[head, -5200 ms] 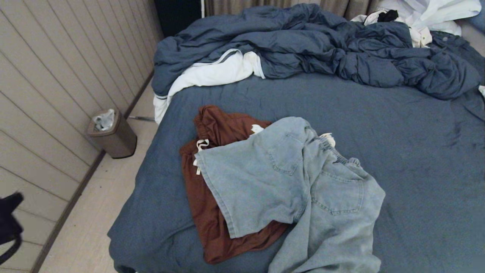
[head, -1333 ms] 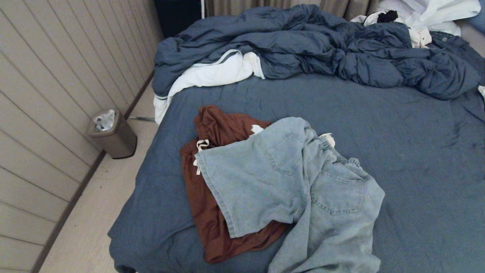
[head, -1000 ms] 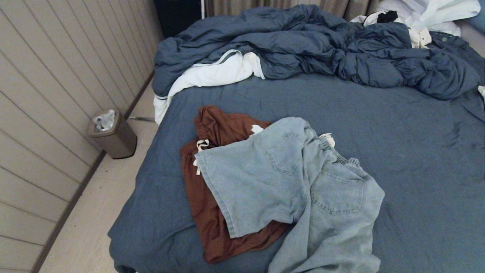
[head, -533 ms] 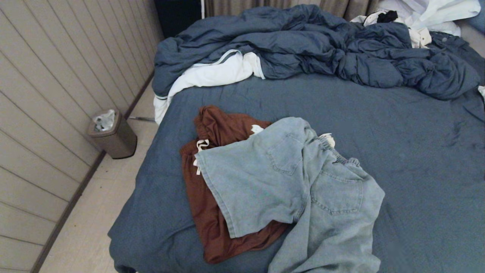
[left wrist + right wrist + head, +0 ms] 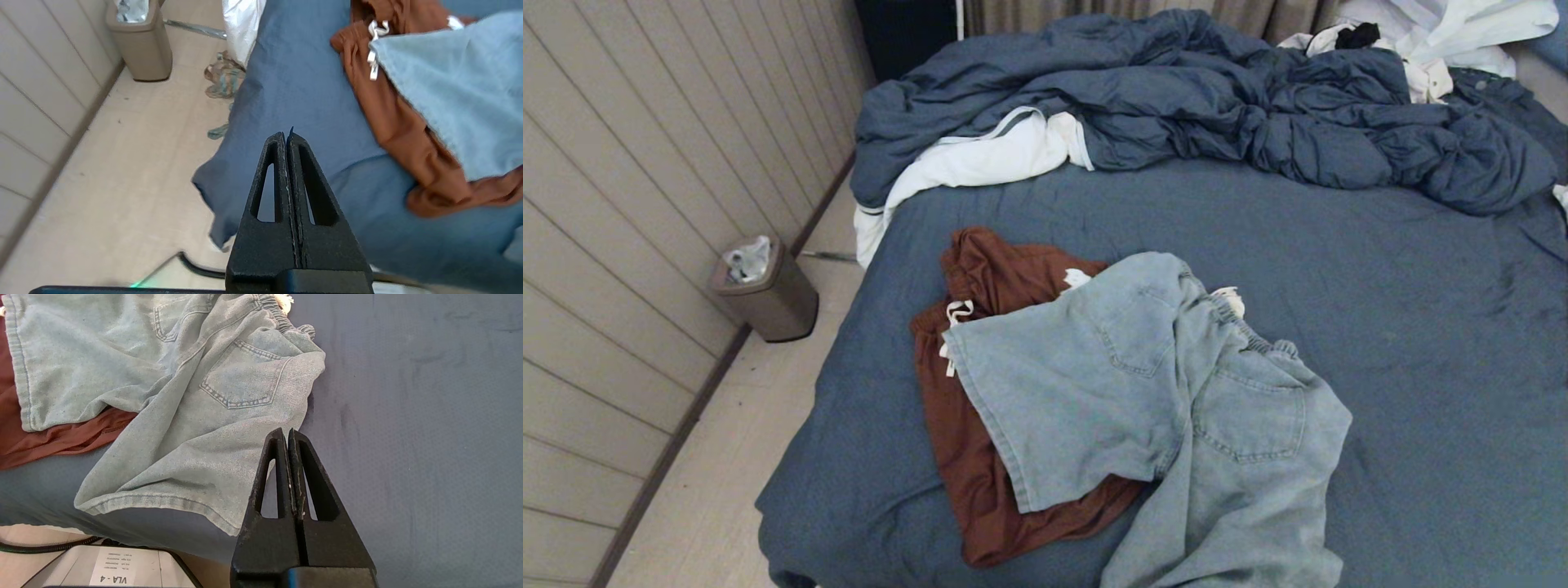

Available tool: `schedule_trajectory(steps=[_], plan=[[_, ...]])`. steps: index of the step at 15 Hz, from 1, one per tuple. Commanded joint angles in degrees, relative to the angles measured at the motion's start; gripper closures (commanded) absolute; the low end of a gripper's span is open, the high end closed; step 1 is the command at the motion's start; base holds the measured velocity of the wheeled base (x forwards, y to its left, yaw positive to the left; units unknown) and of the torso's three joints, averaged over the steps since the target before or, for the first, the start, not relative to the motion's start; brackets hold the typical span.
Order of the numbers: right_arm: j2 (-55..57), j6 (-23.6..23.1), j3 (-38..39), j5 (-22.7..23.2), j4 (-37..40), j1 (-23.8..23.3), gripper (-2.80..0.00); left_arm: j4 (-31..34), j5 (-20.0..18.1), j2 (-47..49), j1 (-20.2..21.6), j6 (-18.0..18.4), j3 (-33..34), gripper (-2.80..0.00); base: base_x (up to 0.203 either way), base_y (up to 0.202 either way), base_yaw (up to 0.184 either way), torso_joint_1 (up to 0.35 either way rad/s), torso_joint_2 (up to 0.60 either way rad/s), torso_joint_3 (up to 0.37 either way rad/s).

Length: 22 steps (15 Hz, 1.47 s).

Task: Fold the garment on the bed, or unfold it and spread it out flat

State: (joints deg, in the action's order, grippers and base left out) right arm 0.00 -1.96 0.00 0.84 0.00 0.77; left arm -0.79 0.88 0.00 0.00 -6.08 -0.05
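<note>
Two garments heaped on the near left part of the bed (image 5: 1380,269): pale denim shorts (image 5: 1160,408) on top, rust-brown shorts (image 5: 980,343) underneath, showing along the left and far edges. Denim pair back-side up, two patch pockets visible, elastic waistband toward the far right, leg hems toward the near left and the near edge, so long axis diagonal across the mattress. One leg spread fairly flat over the brown cloth, the other creased and draped toward the near edge of the bed. White drawstring ends peeking out at the brown waistband and beside the denim waistband. Crumpled blue duvet (image 5: 1176,98) with white lining bunched across the far end. Bin (image 5: 768,290) on the floor by the panelled wall, left of the bed. Left hand (image 5: 287,136) above the near left corner of the sheet, fingers pressed together, empty. Right hand (image 5: 288,435) over the near hem of the denim, fingers likewise together, gripping nothing.
</note>
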Motion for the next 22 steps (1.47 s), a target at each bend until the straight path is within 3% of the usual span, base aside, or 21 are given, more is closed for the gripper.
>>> schedule_trajectory(steps=[1, 22], plan=[[0.0, -0.1, 0.0, 0.0, 0.0, 0.0, 0.00, 0.1, 0.0, 0.0, 0.0, -0.1, 0.1, 0.00, 0.000, 0.000, 0.000, 0.000, 0.00, 0.000], [0.0, -0.1, 0.0, 0.0, 0.0, 0.0, 0.00, 0.1, 0.0, 0.0, 0.0, -0.1, 0.1, 0.00, 0.000, 0.000, 0.000, 0.000, 0.00, 0.000]])
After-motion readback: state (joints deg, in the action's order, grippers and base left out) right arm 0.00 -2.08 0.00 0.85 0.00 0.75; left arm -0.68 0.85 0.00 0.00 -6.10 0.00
